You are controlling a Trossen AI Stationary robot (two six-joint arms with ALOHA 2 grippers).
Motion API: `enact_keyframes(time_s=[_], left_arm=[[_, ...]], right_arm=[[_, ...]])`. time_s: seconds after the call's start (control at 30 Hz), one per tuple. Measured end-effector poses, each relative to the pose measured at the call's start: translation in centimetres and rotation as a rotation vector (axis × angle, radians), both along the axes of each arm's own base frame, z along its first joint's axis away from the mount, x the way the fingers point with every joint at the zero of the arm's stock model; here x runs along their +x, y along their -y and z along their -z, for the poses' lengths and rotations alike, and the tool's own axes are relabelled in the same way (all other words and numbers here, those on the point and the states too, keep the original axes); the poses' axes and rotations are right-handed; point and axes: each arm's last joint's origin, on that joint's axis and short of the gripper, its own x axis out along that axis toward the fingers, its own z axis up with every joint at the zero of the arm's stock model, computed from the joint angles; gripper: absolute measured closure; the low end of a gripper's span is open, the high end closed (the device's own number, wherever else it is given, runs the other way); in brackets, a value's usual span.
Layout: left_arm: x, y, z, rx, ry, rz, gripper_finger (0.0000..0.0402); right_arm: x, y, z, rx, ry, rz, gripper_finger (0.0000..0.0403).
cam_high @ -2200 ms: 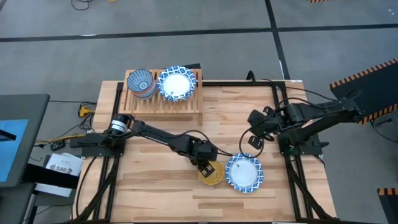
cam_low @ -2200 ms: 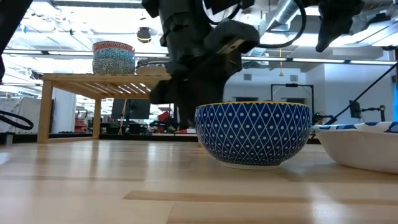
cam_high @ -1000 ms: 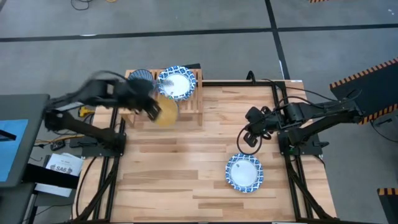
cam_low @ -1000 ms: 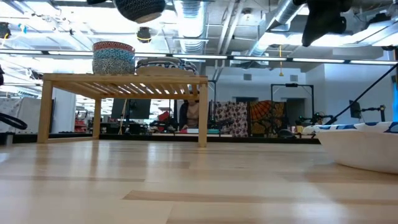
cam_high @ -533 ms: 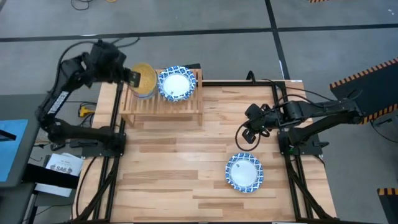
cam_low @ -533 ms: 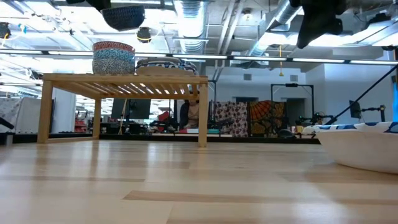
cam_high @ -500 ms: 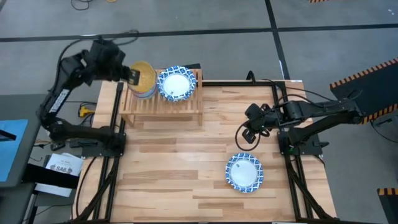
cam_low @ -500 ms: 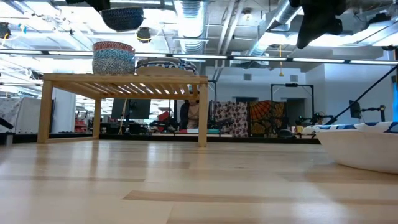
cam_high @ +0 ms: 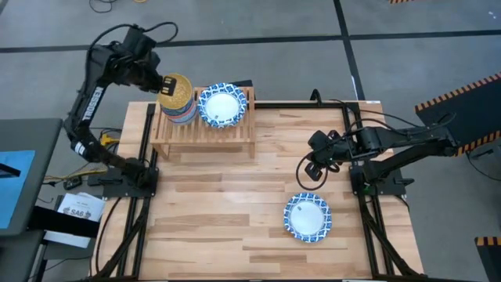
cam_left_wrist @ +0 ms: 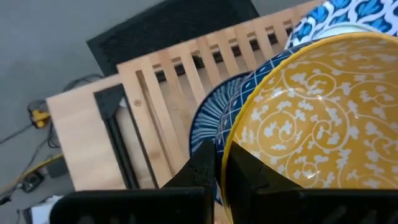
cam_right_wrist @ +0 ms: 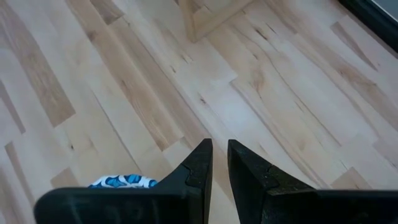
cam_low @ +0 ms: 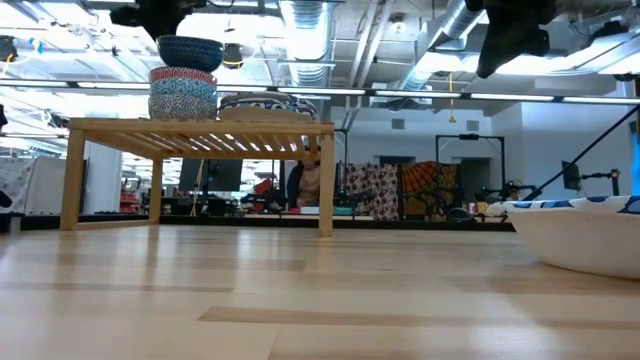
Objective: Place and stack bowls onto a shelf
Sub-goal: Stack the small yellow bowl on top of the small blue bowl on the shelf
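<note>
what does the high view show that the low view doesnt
Only the high view shows the yellow inside of the small bowl in the left tool, and the white centres of the wide bowl on the shelf and the one on the table. The low view shows more of that bowl's dark blue outside, just above the stack. Both show the shelf.

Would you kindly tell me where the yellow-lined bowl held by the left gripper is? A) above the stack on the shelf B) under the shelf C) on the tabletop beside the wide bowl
A: the left gripper holds the yellow-lined bowl over the stack on the shelf.
</note>
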Motion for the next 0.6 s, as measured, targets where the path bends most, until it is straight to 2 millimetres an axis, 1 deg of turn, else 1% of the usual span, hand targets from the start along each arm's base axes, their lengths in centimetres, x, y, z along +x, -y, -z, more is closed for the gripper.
enact_keyframes(time_s=[0.13, 0.33, 0.6], left_arm=[[0.4, -1.3, 0.7, -0.045, 0.000, 0.012, 0.0401], [0.6, -2.5, 1.5, -0.076, -0.017, -0.003, 0.0400], [0.4, -2.6, 1.5, -0.107, 0.035, 0.009, 0.0399]], right_arm=[[0.0, 0.0, 0.0, 0.000, 0.000, 0.000, 0.0325], [0.0, 0.0, 0.0, 0.000, 0.000, 0.000, 0.0325], [0.0, 0.0, 0.0, 0.000, 0.000, -0.001, 0.0325]])
